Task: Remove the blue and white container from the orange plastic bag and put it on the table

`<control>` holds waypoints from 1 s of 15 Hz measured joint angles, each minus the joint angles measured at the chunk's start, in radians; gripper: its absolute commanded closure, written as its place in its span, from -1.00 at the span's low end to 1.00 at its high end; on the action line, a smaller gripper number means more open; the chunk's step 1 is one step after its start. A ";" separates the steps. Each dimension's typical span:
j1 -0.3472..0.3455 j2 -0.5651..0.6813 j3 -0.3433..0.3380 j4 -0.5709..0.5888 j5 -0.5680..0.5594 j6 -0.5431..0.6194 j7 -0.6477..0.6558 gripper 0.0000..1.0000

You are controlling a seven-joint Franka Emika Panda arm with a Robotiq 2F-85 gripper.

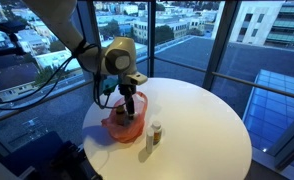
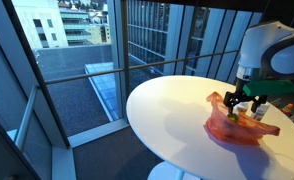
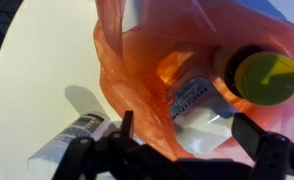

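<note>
**Claw open over the bagged container**

The claw (image 3: 190, 130) hangs with its fingers (image 3: 127, 124) spread wide, gripping nothing. In the wrist view, the blue and white container (image 3: 194, 108) lies just below the claw, between the two fingers. It is inside the orange plastic bag (image 3: 157, 50). Beside the container, toward one finger, a yellow lid (image 3: 268, 77) also sits in the bag. Beyond the other finger, a small bottle (image 3: 72, 142) is on the round white surface (image 3: 27, 70), apart from the bag. In an exterior view the bottle (image 1: 155, 132) stands upright beside the claw (image 1: 128, 104). The claw is poised right over the bag (image 1: 122, 124), which rests on the surface.
</note>
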 measured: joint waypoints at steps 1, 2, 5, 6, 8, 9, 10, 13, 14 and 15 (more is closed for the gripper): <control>0.000 0.000 0.000 0.000 0.000 0.000 0.001 -1.00; 0.000 0.000 0.000 0.000 0.000 0.000 0.001 -1.00; 0.000 0.000 0.000 0.000 0.000 0.000 0.001 -1.00; 0.000 0.000 0.000 -0.001 0.000 0.000 0.001 -1.00; 0.001 -0.001 0.000 -0.003 0.000 0.000 0.001 -1.00; 0.001 -0.003 0.000 -0.006 0.000 0.000 0.001 -1.00; 0.001 -0.004 0.000 -0.010 0.000 0.000 0.001 -1.00; 0.001 -0.009 0.000 -0.027 0.000 0.000 0.001 -1.00; 0.001 -0.014 0.000 -0.035 0.000 0.000 0.001 -1.00; 0.001 -0.019 0.000 -0.045 0.000 0.000 0.001 -1.00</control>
